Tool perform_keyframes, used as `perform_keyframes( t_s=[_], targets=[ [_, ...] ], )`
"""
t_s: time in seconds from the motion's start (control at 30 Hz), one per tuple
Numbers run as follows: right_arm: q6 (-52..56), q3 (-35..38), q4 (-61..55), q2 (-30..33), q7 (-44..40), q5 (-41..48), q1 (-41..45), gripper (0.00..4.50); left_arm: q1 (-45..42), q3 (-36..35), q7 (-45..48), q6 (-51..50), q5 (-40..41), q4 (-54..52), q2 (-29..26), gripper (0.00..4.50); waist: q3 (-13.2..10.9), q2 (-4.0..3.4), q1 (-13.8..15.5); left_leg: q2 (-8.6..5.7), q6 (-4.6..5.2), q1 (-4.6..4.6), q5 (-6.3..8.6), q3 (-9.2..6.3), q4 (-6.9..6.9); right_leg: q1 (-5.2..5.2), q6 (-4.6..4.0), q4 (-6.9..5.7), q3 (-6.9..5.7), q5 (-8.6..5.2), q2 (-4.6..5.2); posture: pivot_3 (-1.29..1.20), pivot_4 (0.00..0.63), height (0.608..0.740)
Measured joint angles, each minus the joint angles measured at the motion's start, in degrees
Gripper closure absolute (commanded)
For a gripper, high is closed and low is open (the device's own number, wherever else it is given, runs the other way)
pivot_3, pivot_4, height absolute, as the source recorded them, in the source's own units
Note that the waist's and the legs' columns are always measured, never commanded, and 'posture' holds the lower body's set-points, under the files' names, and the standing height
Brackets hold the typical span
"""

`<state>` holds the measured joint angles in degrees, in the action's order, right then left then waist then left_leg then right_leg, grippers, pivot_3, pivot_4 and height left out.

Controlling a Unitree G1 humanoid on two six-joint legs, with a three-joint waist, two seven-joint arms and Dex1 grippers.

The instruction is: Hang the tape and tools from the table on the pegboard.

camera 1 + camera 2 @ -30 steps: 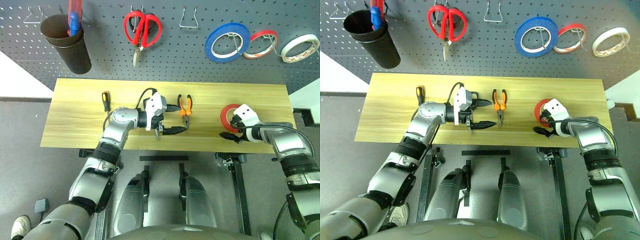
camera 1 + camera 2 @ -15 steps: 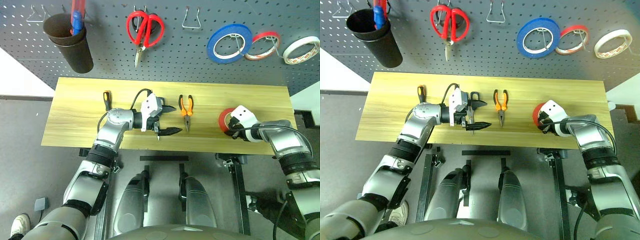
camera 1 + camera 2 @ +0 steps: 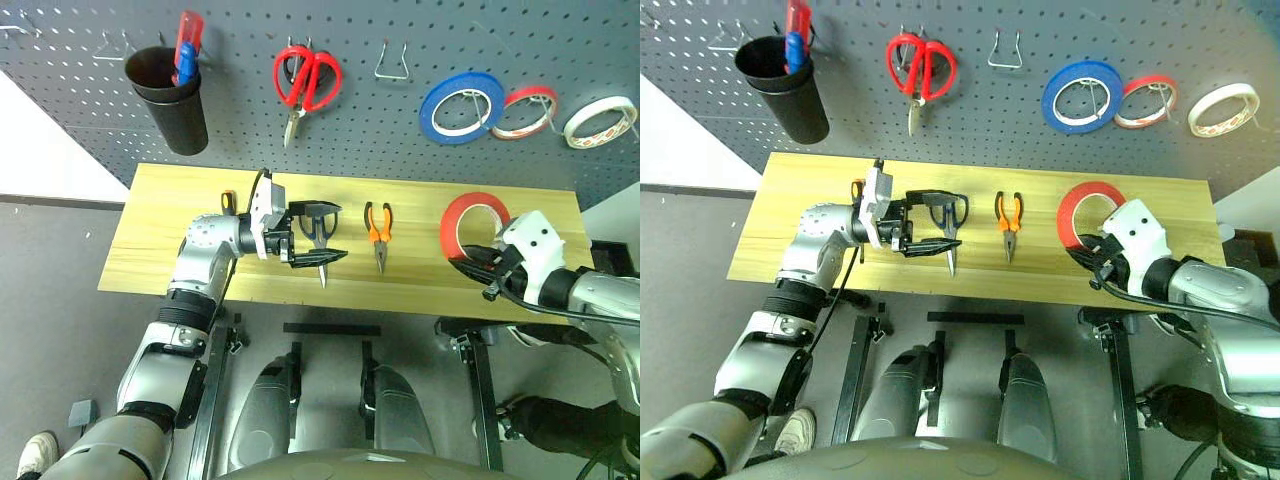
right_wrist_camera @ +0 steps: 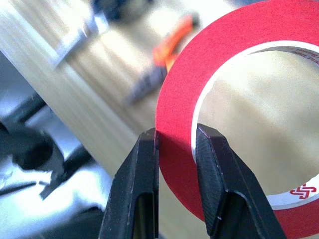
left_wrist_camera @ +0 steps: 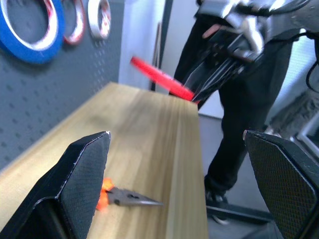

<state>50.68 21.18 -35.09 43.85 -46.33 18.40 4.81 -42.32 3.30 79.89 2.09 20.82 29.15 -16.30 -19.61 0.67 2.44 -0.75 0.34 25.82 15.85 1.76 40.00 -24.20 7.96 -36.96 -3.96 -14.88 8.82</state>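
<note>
The right gripper has its fingers clamped on the rim of the red tape, one finger outside the ring and one inside, so the ring is held tilted, nearer flat than on edge, above the right end of the worktop. From the fingers the ring rises toward twelve o'clock, its open face turned mostly up. The free wire hook lies at about eleven o'clock from the tape, well apart, and probably suits it, though its shape is hard to read.

The left gripper hovers with fingers wide apart well above the dark-blue-handled scissors. The pliers lie at three o'clock, the screwdriver at nine.
</note>
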Motion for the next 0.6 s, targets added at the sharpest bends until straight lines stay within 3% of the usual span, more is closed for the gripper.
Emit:
perform_keyframes(
  t_s=[0.17, 0.33, 0.6],
  targets=[
    [2.25, 6.52, -4.73, 3.12, 2.80, 2.31, 3.38, 3.83, -5.33, -0.88, 1.44, 1.97, 1.46, 2.20, 2.81, 0.00, 2.29, 0.11, -0.28, -0.11, 0.01, 0.00, 0.00, -0.02, -0.02, 0.09, 0.14, 0.15, 0.00, 0.08, 0.01, -0.08, 0.124, 0.728],
    [1.06, 6.63, -2.02, 5.69, 5.32, 1.96, 6.81, 3.83, -9.51, -2.07, 1.08, 6.21, 1.45, 8.38, 4.23, 0.00, 4.74, 0.11, -0.70, -0.09, 0.03, -0.27, 0.01, 0.02, -0.06, 0.37, 0.14, 0.46, 0.00, 0.08, -0.02, -0.10, 0.099, 0.728],
    [-9.29, -1.01, 15.61, 6.73, 7.78, -2.56, 13.33, 3.83, -13.98, -2.57, 0.99, 8.83, 1.08, 14.17, 6.65, 0.00, 6.28, 0.06, -2.32, -0.10, 0.21, -0.49, 0.09, 0.01, 0.02, 0.83, 0.39, 0.81, 0.01, 0.33, -0.04, -0.07, 0.086, 0.728]
  ],
)
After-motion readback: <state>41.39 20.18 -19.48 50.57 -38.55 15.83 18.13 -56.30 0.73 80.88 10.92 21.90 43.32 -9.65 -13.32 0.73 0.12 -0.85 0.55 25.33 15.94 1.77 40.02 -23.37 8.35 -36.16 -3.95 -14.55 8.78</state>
